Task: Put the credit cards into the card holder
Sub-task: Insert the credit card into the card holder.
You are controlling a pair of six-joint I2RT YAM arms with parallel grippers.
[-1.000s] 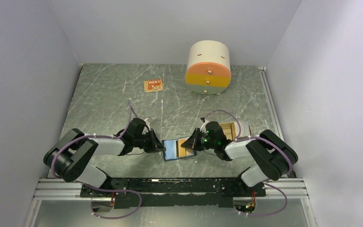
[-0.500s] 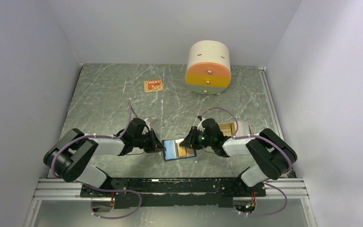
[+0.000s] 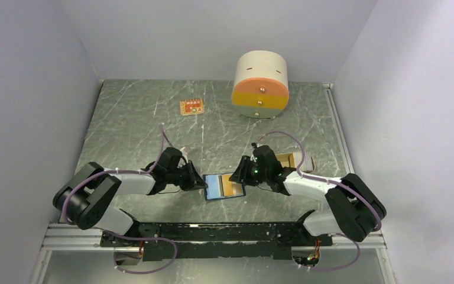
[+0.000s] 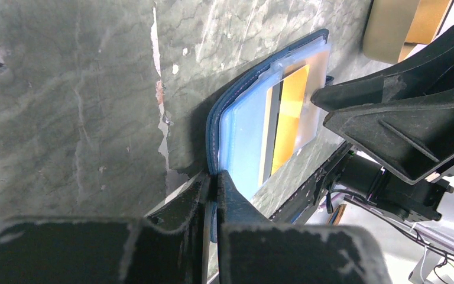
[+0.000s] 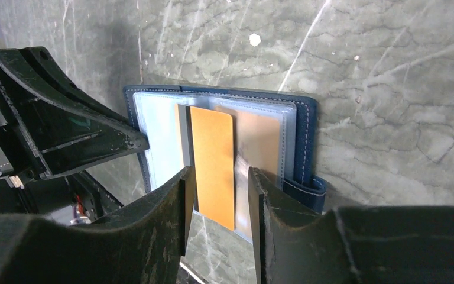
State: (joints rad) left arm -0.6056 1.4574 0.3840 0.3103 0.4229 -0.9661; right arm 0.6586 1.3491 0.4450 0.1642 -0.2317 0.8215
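My right gripper [image 5: 220, 174] straddles the card [image 5: 211, 142], jaws apart, gripping nothing — its long axis runs along them. Left gripper [image 4: 213, 180] pinches the card holder [image 4: 242, 133].

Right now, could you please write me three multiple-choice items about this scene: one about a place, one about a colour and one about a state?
1. Where does the card holder lie?
A) in the far left corner
B) between the left end effector and the right end effector
C) against the right wall

2. What colour is the credit card that sits in the open holder?
A) green
B) white
C) orange-tan

3. In what state is the left end effector?
A) shut on the holder's edge
B) wide open, holding nothing
C) shut on a card

Answers:
1 B: the top view shows one end effector on each side of it.
2 C: the right wrist view shows the card's orange-tan face.
3 A: the left wrist view shows its fingers pinching the navy edge.
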